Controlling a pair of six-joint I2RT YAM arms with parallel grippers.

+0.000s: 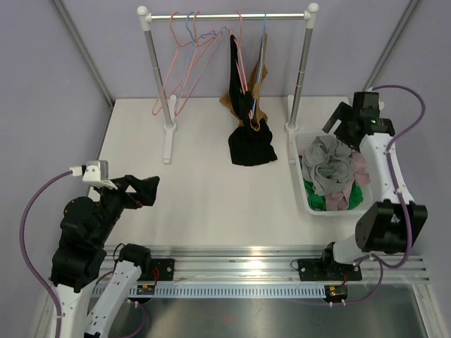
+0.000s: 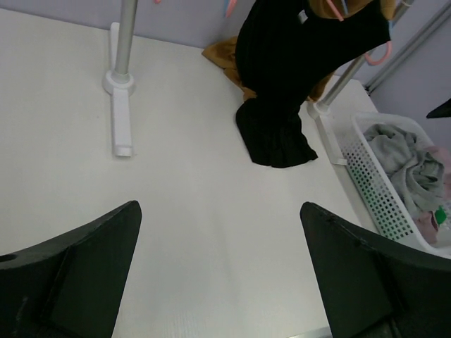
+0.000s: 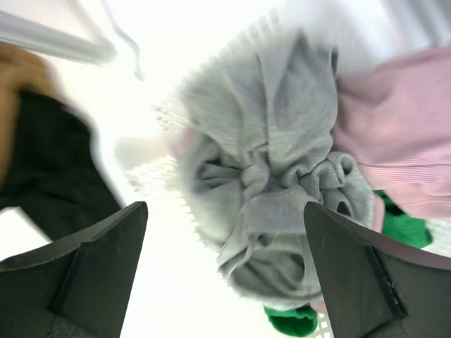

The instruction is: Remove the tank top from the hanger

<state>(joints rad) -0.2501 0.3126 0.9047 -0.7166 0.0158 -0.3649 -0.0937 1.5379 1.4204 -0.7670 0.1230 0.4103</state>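
A black tank top (image 1: 251, 144) hangs on a pink hanger (image 1: 243, 67) just right of the middle of the rail, and its lower end is pooled on the table. In the left wrist view the tank top (image 2: 303, 56) is far ahead at upper right. My left gripper (image 1: 144, 191) is raised at the front left, far from it, open and empty (image 2: 220, 205). My right gripper (image 1: 337, 121) hovers over the basket's far end, open (image 3: 225, 205), with a crumpled grey garment (image 3: 282, 176) lying loose below it.
A white basket (image 1: 299, 176) at the right holds grey (image 1: 330, 163), pink and green clothes. The rack (image 1: 225, 15) carries several bare pink and blue hangers (image 1: 187, 63) at its left. A brown garment (image 1: 227, 102) hangs behind the black one. The rack's feet (image 1: 168, 144) rest on the table.
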